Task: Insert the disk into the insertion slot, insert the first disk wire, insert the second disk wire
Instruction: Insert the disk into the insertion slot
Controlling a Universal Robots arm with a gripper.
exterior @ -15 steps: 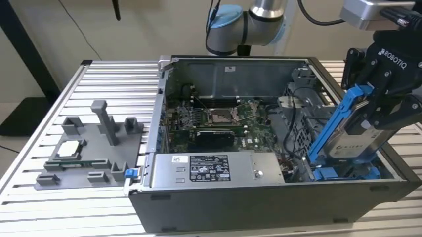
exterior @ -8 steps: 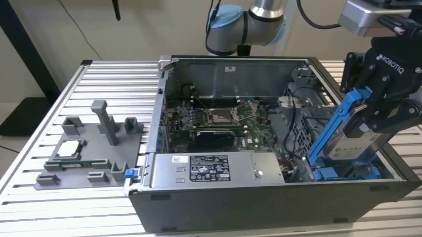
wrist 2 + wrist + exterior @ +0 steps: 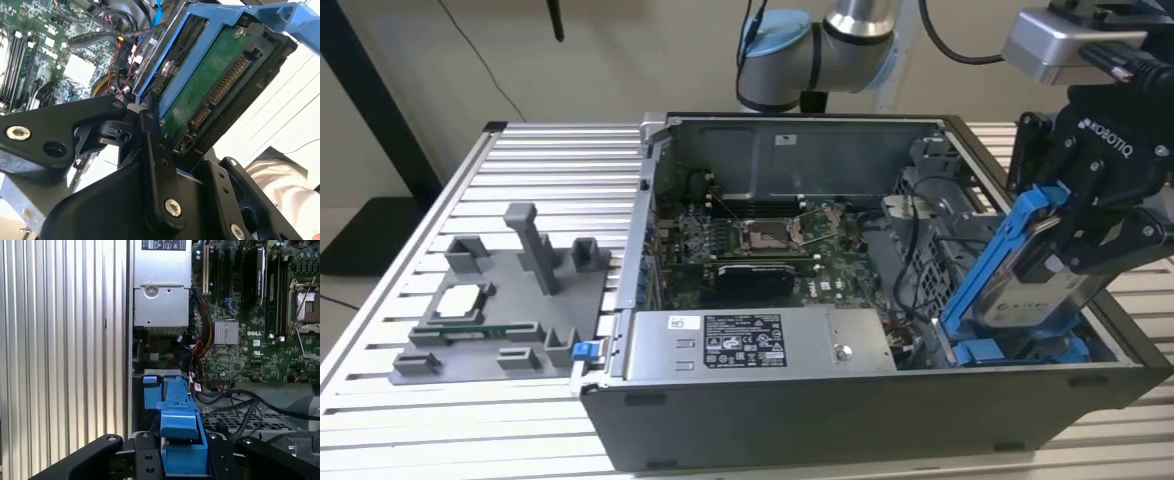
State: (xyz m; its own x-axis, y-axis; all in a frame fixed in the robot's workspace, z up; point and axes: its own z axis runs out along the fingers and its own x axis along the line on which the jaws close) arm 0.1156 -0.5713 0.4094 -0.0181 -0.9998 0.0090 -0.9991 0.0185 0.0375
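While the claw (image 3: 1070, 258) clamps the disk (image 3: 1025, 300) by its blue carrier, the disk hangs tilted, lower end near the insertion slot (image 3: 1014, 352) at the exterior view's right; its pale label is unreadable; a black-and-white sticker marks the power-supply box (image 3: 740, 342)

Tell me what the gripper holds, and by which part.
The gripper holds the disk, tilted, clamped across its upper end.
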